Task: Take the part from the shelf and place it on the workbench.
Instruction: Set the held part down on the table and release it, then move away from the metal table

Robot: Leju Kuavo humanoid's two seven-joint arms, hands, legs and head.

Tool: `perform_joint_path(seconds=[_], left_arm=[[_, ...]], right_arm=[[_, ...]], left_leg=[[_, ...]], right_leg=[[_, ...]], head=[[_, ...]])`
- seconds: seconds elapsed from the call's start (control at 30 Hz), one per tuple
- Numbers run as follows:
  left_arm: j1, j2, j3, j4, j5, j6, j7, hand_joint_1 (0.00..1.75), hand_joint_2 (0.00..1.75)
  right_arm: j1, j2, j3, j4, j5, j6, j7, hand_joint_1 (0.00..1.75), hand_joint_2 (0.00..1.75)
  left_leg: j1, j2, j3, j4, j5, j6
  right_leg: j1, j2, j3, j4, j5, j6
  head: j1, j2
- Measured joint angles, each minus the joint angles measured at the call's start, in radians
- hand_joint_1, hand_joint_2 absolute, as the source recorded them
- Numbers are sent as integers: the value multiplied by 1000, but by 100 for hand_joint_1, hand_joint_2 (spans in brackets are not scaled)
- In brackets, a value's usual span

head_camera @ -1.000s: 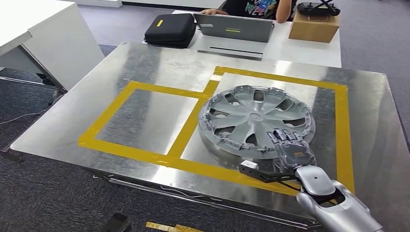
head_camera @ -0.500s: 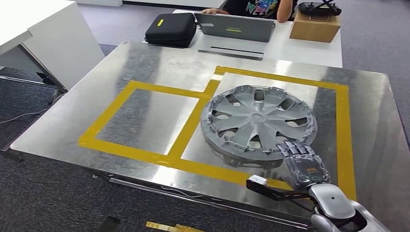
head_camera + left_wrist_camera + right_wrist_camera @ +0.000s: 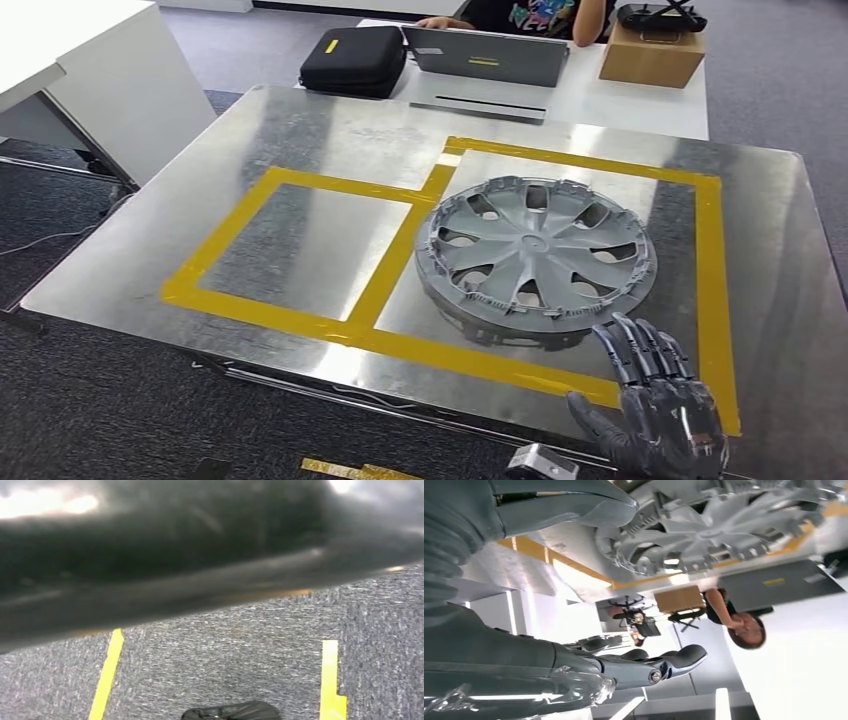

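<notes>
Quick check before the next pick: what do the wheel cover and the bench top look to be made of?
Wheel cover: likely molded plastic with matte silver-grey paint, given its thin spokes and clip tabs round the rim. Bench top: apparently brushed sheet metal, steel or aluminium, showing streaky reflections, with yellow tape marking the zones.

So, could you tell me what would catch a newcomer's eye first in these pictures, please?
The grey hubcap stands out most, lying flat on the shiny metal workbench inside the right of two yellow tape rectangles. Next comes the robot's right hand at the near edge of the bench, fingers spread and apart from the hubcap. Behind the bench, a person sits at a white table with a laptop.
</notes>
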Motion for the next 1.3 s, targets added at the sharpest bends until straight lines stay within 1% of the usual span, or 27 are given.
perform_joint_path(seconds=[0.1,0.2,0.27,0.33,0.4,0.47,0.5,0.57,0.6,0.63,0.67,0.73,0.77,0.8,0.83,0.9,0.93,0.97,1.0,1.07,1.1,1.13,1.17,1.2,1.23,1.27,1.3], left_arm=[[2,0,11,0,3,3,-2,0,0],[3,-1,16,0,3,9,-2,0,0],[5,-1,19,0,-1,15,-2,0,0],[8,0,23,0,-3,20,-2,0,0],[9,-1,27,0,-5,21,-2,0,0],[8,-4,30,0,-5,23,-2,0,0],[7,-6,32,0,-6,23,-2,0,0],[8,-7,33,0,-9,26,-2,0,0],[10,-8,33,0,-12,28,-2,0,0],[13,-8,34,0,-15,30,-2,0,0],[15,-10,34,0,-18,31,-2,0,0],[17,-15,35,0,-24,33,-2,0,0],[18,-17,35,0,-26,33,-2,0,0],[20,-18,35,0,-27,34,-2,0,0],[22,-19,36,0,-27,34,-2,0,0],[23,-19,37,0,-30,35,-2,0,0],[23,-20,37,0,-32,35,-2,0,0],[22,-20,38,0,-34,36,-2,0,0],[23,-20,39,0,-36,36,-2,0,0],[23,-21,40,0,-42,36,-2,0,0],[24,-22,41,0,-45,36,-2,0,0],[24,-23,41,0,-48,36,-2,0,0],[25,-24,42,0,-49,36,-1,0,0],[26,-24,44,0,-49,36,-1,0,0],[26,-24,45,0,-50,36,-1,0,0],[26,-24,47,0,-51,35,-2,0,0],[24,-24,49,0,-53,34,-3,0,0]], right_arm=[[41,-3,33,-50,55,-99,37,0,175],[83,19,31,-83,147,-254,48,0,175],[122,80,-16,-111,195,-312,16,0,175],[147,149,-79,-137,206,-322,-14,0,175],[162,195,-127,-155,207,-323,-23,0,175],[176,223,-158,-169,205,-323,-28,0,175],[180,243,-173,-173,195,-323,-32,0,175],[180,309,-232,-176,133,-324,-69,0,175],[167,360,-287,-166,58,-324,-127,0,175],[142,412,-362,-145,-50,-324,-220,0,175],[110,465,-461,-113,-190,-324,-342,0,175],[54,552,-692,-45,-465,-324,-571,0,175],[35,585,-803,-20,-551,-324,-636,0,175],[20,613,-891,-1,-588,-324,-664,0,175],[5,637,-962,19,-592,-324,-672,0,175],[-23,673,-1070,65,-568,-324,-680,0,175],[-48,687,-1126,98,-567,-324,-694,0,175],[-84,699,-1187,140,-578,-324,-727,0,175],[-135,709,-1256,196,-593,-324,-787,0,175],[-254,725,-1432,339,-610,-324,-939,0,175],[-305,733,-1527,409,-608,-324,-992,0,175],[-342,740,-1617,468,-596,-324,-1003,0,175],[-370,746,-1698,519,-580,-324,-974,0,175],[-391,751,-1758,558,-563,-324,-919,0,175],[-408,755,-1806,594,-545,-324,-851,0,175],[-420,759,-1845,625,-528,-324,-780,0,175],[-429,762,-1872,650,-512,-324,-720,0,175]], left_leg=[[0,0,0,0,-1,-1],[-2,0,0,3,-3,3],[-3,0,0,5,-5,7],[-5,0,0,5,-6,10],[-3,0,3,-2,-1,16],[3,0,8,-16,9,25],[6,0,11,-21,13,28],[5,0,9,-21,16,31],[5,0,7,-21,16,31],[5,0,7,-20,17,30],[5,0,6,-19,17,29],[5,-3,6,-14,16,26],[4,-7,4,-8,14,22],[3,-10,2,-4,13,17],[2,-11,0,-1,13,11],[4,-11,-4,2,15,1],[6,-16,-6,8,8,-5],[8,-24,-13,26,-10,-10],[11,-35,-27,63,-41,-15],[16,-50,-74,185,-116,-23],[18,-53,-94,240,-141,-26],[21,-54,-103,270,-149,-29],[24,-54,-93,262,-138,-31],[28,-55,-63,216,-110,-32],[31,-58,-22,148,-76,-32],[32,-63,17,77,-52,-31],[32,-68,45,24,-37,-30]], right_leg=[[0,1,0,0,-1,1],[-2,0,1,-2,0,3],[-3,-2,3,-4,1,6],[-5,-3,4,-4,2,8],[-6,-2,4,-5,2,14],[-5,7,-11,26,-23,18],[-5,14,-31,70,-51,19],[-4,22,-86,198,-118,21],[-4,23,-109,249,-137,22],[-5,23,-116,267,-137,24],[-6,22,-104,245,-116,24],[-9,14,-32,112,-54,23],[-9,10,2,49,-33,20],[-7,8,25,8,-24,16],[-4,8,34,-8,-24,11],[-2,14,33,-9,-17,0],[-2,16,31,-11,-12,-6],[-4,18,28,-13,-7,-12],[-6,21,24,-15,-2,-18],[-6,28,11,-14,8,-24],[-6,30,5,-13,12,-24],[-6,30,-1,-13,16,-22],[-6,29,-7,-12,20,-20],[-6,30,-12,-11,24,-17],[-7,32,-16,-11,29,-13],[-7,34,-20,-9,33,-9],[-7,36,-24,-8,38,-3]], head=[[0,0],[0,0],[0,0],[-1,0],[-1,0],[1,0],[2,0],[4,0],[4,0],[4,0],[3,0],[4,0],[5,0],[7,0],[7,0],[7,0],[6,0],[6,0],[4,0],[3,0],[3,0],[3,0],[3,0],[3,0],[2,0],[2,0],[2,0]])
